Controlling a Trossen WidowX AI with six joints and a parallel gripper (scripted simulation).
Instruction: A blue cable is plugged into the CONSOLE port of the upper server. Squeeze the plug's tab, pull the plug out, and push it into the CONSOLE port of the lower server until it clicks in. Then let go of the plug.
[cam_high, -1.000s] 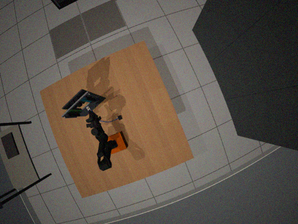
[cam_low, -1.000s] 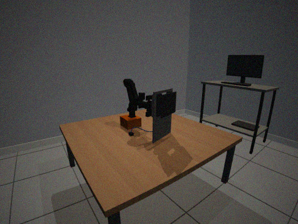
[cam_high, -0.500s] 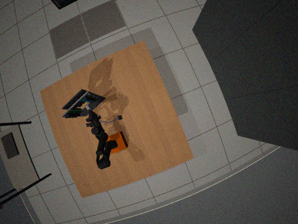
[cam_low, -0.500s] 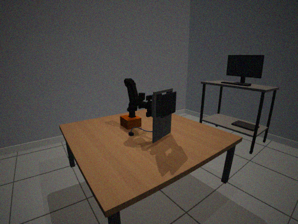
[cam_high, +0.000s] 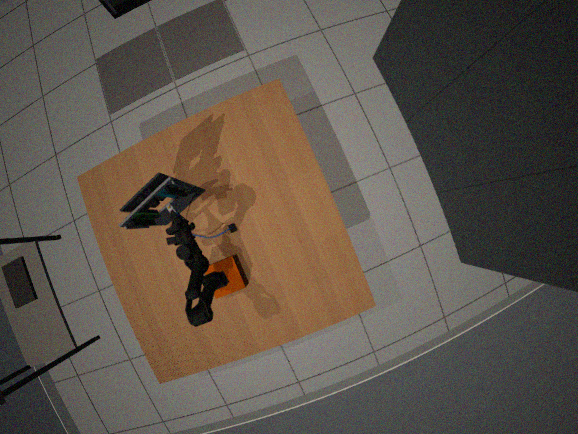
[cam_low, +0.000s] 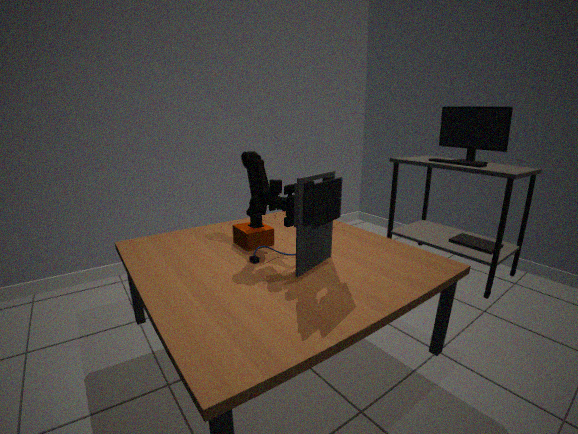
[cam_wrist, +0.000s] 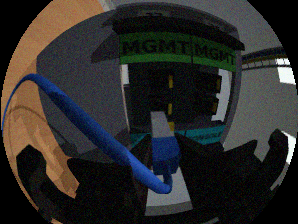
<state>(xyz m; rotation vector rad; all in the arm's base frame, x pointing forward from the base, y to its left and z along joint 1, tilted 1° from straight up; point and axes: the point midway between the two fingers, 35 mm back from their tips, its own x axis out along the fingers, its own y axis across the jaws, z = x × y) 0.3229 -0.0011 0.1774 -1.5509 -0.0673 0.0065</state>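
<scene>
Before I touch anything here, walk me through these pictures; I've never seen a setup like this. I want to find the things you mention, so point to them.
The machine is a single black jointed arm (cam_high: 198, 267) (cam_low: 257, 182), and at its end sits a tool (cam_wrist: 161, 137) with two fingers that pinch things. The first picture looks down from above, the second looks across the room from the side, and the third comes from a camera near the tool.

On the wooden table (cam_high: 300, 240) (cam_low: 210, 325) are an orange block (cam_high: 231, 275) (cam_low: 253, 236) by the arm's foot and an upright panel (cam_low: 314, 250) carrying dark equipment (cam_low: 321, 202). A blue cable (cam_high: 212, 236) (cam_low: 274, 248) (cam_wrist: 85, 120) runs to a small black piece (cam_high: 232, 226) (cam_low: 254, 259).

The tool is closed on the cable's plug (cam_wrist: 165, 151). Whether the plug sits in a port is hard to tell.
</scene>
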